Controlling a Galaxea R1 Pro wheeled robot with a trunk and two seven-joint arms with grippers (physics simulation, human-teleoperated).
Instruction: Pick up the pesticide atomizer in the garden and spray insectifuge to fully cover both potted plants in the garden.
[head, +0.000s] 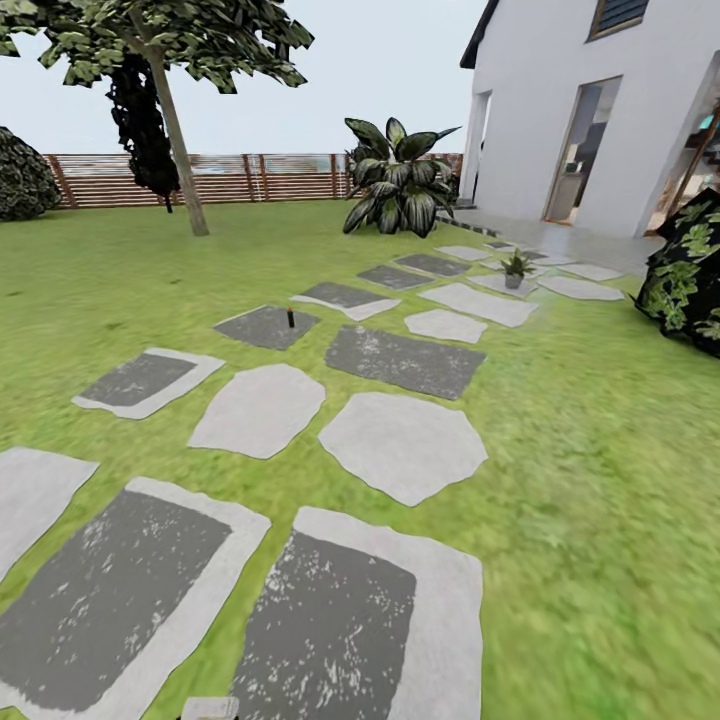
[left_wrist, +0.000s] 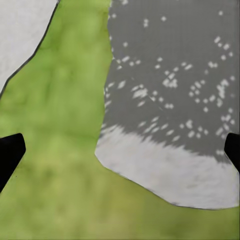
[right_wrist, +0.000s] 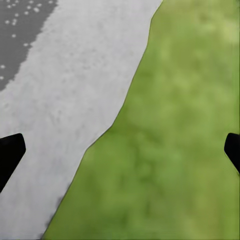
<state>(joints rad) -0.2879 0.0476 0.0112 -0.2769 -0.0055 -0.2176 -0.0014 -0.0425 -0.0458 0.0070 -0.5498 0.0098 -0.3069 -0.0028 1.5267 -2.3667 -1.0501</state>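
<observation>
Grippers: left gripper (left_wrist: 120, 152) and right gripper (right_wrist: 120, 152) agape, empty, over stepping stones. Pesticide atomizer (head: 290, 318): upright on a distant stone. Risk: slim bottle toppled by approach.

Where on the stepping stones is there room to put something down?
The big pale stone in the middle is bare, and so is the pale one beside it. The dark stone further on already holds the small bottle. A little plant crowds the far stones.
</observation>
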